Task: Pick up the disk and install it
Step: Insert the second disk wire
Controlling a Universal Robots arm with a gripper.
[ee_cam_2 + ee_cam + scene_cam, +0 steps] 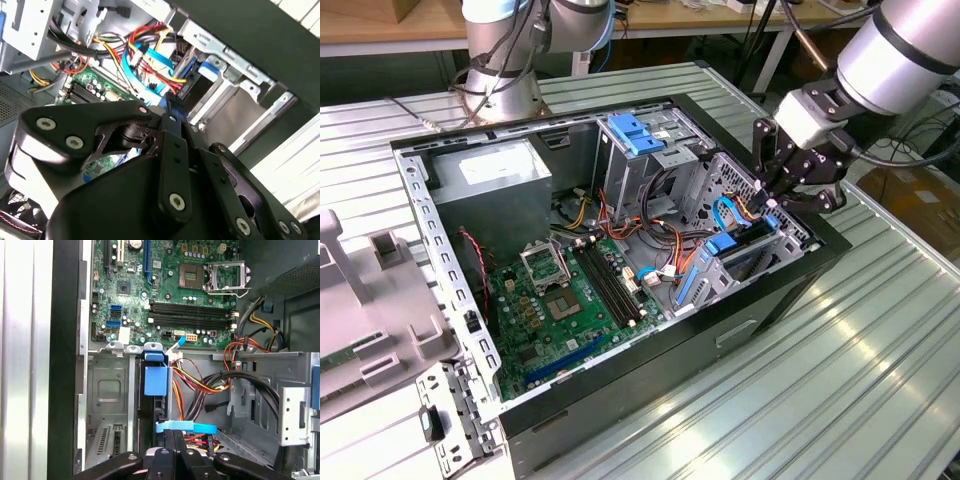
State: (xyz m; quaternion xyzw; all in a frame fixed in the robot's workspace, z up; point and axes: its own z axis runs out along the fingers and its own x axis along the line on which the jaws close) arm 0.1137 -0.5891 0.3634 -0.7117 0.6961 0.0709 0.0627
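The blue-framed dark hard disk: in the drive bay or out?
In. The blue-framed dark hard disk stands on edge in the grey metal drive bay; the black gripper is at its top edge.

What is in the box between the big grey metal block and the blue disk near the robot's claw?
In the exterior view, the green motherboard and a tangle of coloured cables lie between the power supply and the disk.

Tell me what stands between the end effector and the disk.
Nothing visible: the end effector is right at the disk, which stands on edge in its metal bay. Orange and blue cables lie beside it.
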